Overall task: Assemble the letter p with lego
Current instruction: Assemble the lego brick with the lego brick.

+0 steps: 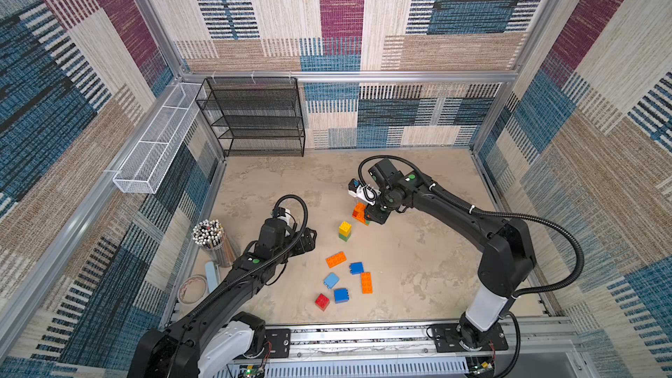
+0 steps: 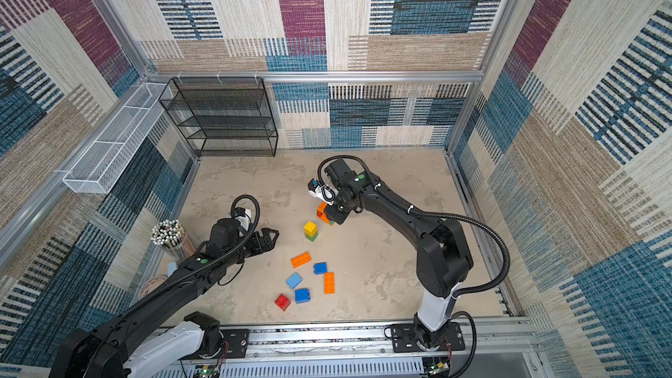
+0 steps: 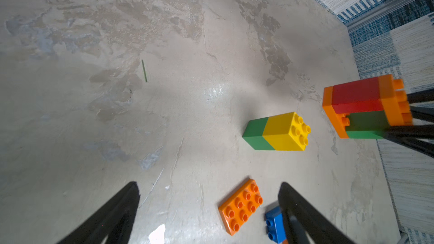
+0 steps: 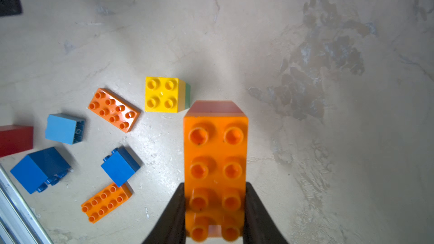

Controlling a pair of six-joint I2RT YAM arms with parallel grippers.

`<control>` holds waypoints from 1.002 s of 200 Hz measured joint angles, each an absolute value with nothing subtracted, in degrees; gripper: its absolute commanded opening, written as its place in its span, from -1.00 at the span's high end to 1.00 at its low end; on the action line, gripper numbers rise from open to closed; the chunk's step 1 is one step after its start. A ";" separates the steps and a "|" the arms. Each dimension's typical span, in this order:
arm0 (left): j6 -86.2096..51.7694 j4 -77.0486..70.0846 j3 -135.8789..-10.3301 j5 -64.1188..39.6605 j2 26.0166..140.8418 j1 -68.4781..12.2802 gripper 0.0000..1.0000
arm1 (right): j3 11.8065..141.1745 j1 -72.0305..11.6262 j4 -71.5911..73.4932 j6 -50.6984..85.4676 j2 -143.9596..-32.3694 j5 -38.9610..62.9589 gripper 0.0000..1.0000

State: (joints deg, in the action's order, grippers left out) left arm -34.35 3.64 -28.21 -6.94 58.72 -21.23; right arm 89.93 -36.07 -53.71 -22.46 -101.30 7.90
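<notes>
While left gripper (image 3: pixel 209 184) hangs agape, right gripper (image 4: pixel 215 184), bent downward, pinches orange-topped stack (image 4: pixel 215 151)

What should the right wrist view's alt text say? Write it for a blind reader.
Black fingers clamp a long orange brick, studs toward the camera, over a beige table. Past it a yellow brick sits on a green brick, with loose orange, blue and red bricks scattered nearby.
</notes>
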 measured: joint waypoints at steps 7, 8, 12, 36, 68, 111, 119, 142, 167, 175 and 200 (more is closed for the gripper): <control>-34.33 3.18 -28.71 -7.62 59.64 -21.23 -0.88 | 91.50 -36.42 -54.74 -21.78 -101.80 7.86 0.63; -34.33 3.14 -28.77 -7.68 59.72 -21.23 -0.88 | 91.81 -36.49 -54.96 -21.63 -101.91 7.84 0.63; -34.30 2.81 -29.08 -7.84 60.25 -21.23 -0.88 | 92.75 -36.80 -55.53 -21.08 -102.24 7.81 0.64; -34.30 1.21 -30.50 -9.30 63.20 -21.23 -0.88 | 96.60 -38.76 -58.46 -18.98 -104.05 7.31 0.65; -34.33 -0.71 -32.32 -11.18 66.02 -21.23 -0.86 | 100.60 -41.45 -62.00 -16.86 -106.61 6.35 0.65; -34.35 -2.90 -34.04 -13.96 67.26 -21.23 -0.80 | 103.48 -43.16 -64.51 -15.05 -109.51 5.30 0.67; -34.37 -3.29 -34.22 -14.35 67.51 -21.23 -0.78 | 103.57 -43.18 -64.66 -14.85 -109.82 4.73 0.66; -34.39 -4.89 -34.52 -15.84 68.53 -21.26 -0.76 | 103.55 -43.29 -65.39 -13.93 -110.15 4.27 0.66; -34.57 -5.98 -34.89 -17.02 69.47 -21.28 -0.75 | 103.18 -43.59 -65.58 -13.34 -110.19 4.25 0.67; -34.57 -6.42 -35.05 -17.21 69.76 -21.28 -0.75 | 102.98 -43.70 -65.60 -13.30 -110.24 4.23 0.66; -34.57 -7.27 -35.24 -18.15 70.13 -21.30 -0.75 | 102.63 -43.88 -65.60 -12.91 -110.48 3.92 0.67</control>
